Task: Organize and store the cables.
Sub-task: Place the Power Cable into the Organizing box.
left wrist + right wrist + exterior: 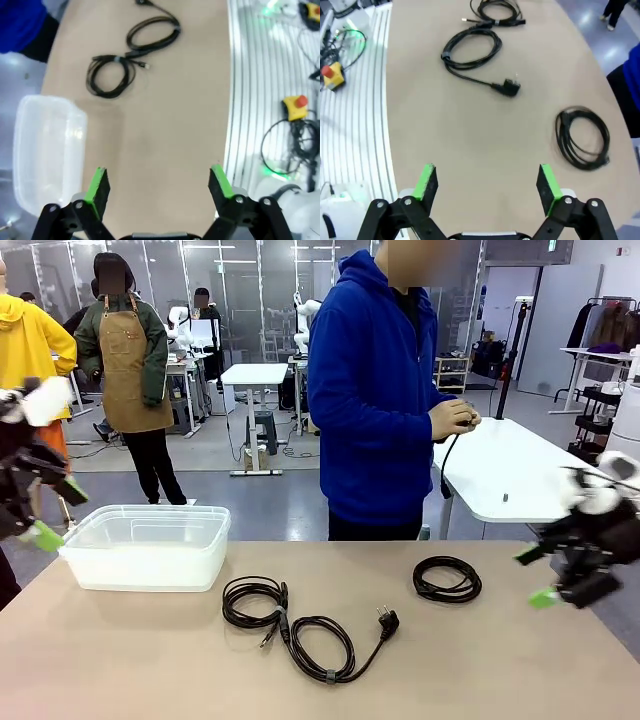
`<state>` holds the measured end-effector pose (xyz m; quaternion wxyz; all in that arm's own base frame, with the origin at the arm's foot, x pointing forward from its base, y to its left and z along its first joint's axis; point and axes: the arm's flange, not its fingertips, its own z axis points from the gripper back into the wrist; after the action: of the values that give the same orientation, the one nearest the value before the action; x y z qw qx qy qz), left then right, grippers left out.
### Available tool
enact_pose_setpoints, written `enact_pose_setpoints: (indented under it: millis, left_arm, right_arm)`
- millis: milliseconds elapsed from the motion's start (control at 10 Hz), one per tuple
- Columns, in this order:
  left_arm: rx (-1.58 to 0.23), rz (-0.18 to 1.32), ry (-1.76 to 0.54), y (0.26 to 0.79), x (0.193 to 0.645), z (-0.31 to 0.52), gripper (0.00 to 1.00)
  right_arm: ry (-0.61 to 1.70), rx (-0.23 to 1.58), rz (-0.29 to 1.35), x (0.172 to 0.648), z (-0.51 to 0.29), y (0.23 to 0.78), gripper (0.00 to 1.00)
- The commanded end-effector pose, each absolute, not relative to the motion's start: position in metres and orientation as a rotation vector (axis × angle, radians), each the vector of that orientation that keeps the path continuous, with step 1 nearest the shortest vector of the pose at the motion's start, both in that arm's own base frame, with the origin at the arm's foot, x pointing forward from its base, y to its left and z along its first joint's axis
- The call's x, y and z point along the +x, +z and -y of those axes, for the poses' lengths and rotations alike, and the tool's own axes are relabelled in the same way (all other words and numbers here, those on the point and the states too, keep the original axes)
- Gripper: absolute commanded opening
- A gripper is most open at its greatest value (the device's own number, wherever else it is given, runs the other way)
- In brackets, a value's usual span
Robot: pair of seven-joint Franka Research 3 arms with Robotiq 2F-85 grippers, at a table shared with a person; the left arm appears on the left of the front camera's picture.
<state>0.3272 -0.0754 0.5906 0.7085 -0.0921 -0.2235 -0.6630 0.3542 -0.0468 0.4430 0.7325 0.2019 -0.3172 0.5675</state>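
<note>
Three black cable coils lie on the tan table (pixel 120 650). One coil (pixel 252 600) sits at centre-left, joined to a second coil (pixel 322 645) with a plug end (pixel 387 621). A third coil (pixel 447 579) lies apart at the right, also seen as the round coil (pixel 583 137). The person in a blue hoodie holds another black cable (pixel 447 462) in their hands beyond the table's far edge. My left gripper (pixel 55 512) hangs open above the table's left edge. My right gripper (pixel 535 575) is open at the right edge. The left wrist view shows two coils (pixel 111 75) ahead of my open left gripper (pixel 159 182).
A clear plastic bin (pixel 150 545) stands at the table's far left, seen as the bin (pixel 45 150) in the left wrist view. A yellow emergency-stop box (pixel 295 106) and floor cables lie off the table's near side. The near edge of the table is bare.
</note>
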Motion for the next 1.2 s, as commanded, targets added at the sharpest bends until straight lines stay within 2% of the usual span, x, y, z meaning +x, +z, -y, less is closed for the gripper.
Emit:
enact_pose_setpoints:
  millis: [0, 200, 700, 1100]
  left_arm:
    - [-0.176, 0.348, -1.61, 0.599, 0.331, 0.124, 1.0]
    - [-0.128, 0.273, -1.705, 0.59, 0.332, 0.181, 1.0]
    - [-0.048, 0.214, -1.93, 0.565, 0.345, 0.317, 1.0]
    - [-0.023, 0.16, -1.821, 0.525, 0.359, 0.361, 1.0]
  right_arm:
    - [1.23, 0.559, 0.791, 0.3, 0.111, 0.381, 1.0]
    - [1.278, 0.664, 0.943, 0.28, 0.17, 0.347, 1.0]
    - [1.105, 0.66, 1.158, 0.187, 0.247, 0.283, 1.0]
    - [1.007, 0.656, 1.221, 0.156, 0.271, 0.269, 1.0]
